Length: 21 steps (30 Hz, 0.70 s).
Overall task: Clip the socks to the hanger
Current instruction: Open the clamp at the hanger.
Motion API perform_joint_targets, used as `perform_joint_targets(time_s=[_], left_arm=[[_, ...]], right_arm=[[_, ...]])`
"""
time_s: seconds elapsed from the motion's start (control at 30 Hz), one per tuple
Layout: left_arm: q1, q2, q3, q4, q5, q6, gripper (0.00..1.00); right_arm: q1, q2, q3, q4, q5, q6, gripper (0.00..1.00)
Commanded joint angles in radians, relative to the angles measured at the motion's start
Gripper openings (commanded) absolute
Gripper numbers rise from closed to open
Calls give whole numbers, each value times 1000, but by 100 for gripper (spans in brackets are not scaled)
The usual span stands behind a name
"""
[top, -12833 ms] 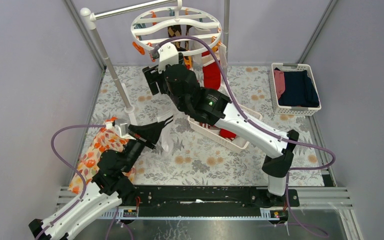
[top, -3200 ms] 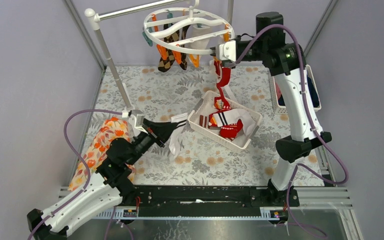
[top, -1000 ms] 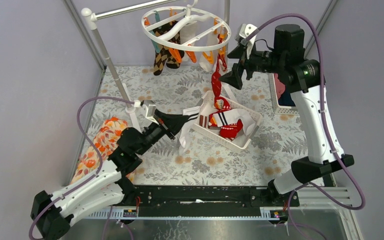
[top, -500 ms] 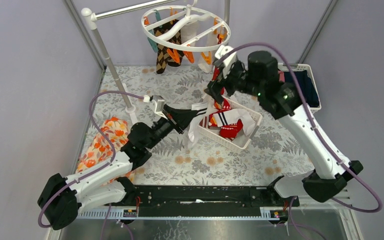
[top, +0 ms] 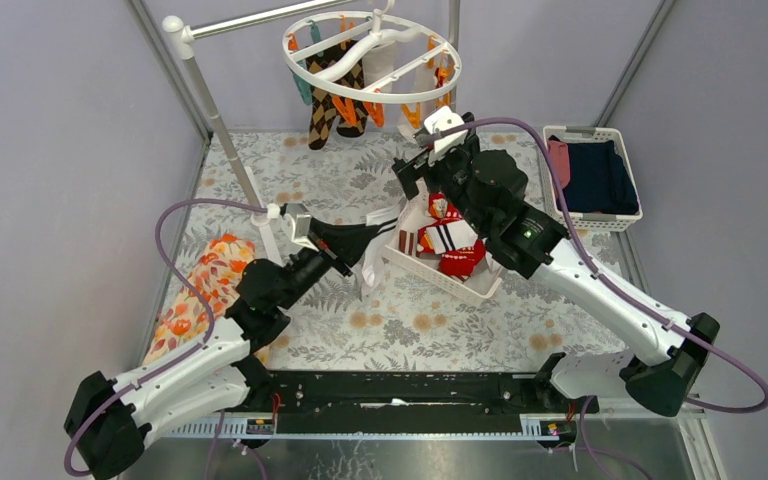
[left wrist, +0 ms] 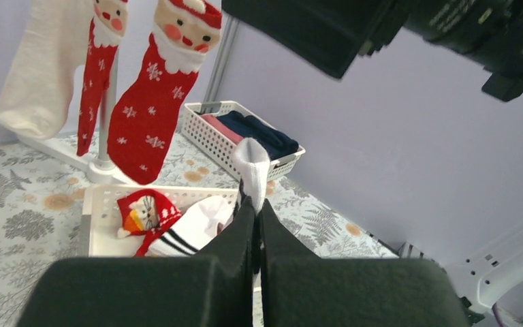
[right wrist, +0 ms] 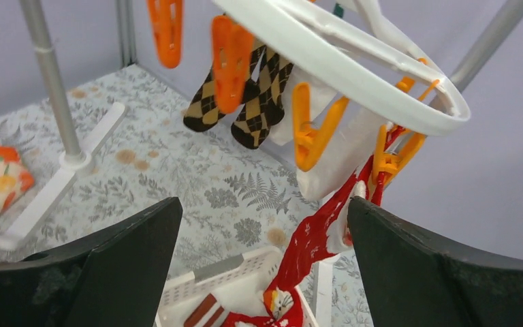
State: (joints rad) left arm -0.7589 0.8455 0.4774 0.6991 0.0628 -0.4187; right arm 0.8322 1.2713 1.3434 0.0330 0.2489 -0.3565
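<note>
The white ring hanger [top: 372,55] hangs at the back with orange clips. Argyle socks [top: 335,105] and pale socks are clipped to it. A red Christmas sock [right wrist: 320,231] dangles from an orange clip down towards the slatted basket [top: 400,262]. That basket holds a striped-cuff white sock [top: 450,236] and more red socks. My left gripper [top: 365,232] is shut on a white sock [left wrist: 252,163] that droops beside the basket's left end. My right gripper [right wrist: 264,204] stands wide open, empty, below the hanger and above the basket.
A grey pole [top: 215,120] with a white foot [top: 270,235] stands left of the left gripper. An orange floral cloth [top: 200,290] lies at the left edge. A second white basket [top: 600,222] with navy and pink clothes sits far right.
My right arm has come down and swung left from beside the hanger to over the basket, still open. My left gripper pushed the white sock right, then drew back a little.
</note>
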Motion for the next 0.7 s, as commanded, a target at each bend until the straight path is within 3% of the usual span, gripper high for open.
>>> perform_joint_targets(time_s=[0.0, 0.3, 0.67], left_arm=[[6, -34, -47, -27, -42, 52, 0], [6, -50, -76, -16, -32, 51, 0], [11, -95, -98, -19, -33, 59, 0]], right_arm=[[5, 24, 36, 132, 132, 103, 100], [4, 112, 110, 168, 243, 235, 93], [2, 225, 181, 248, 347, 203, 79]])
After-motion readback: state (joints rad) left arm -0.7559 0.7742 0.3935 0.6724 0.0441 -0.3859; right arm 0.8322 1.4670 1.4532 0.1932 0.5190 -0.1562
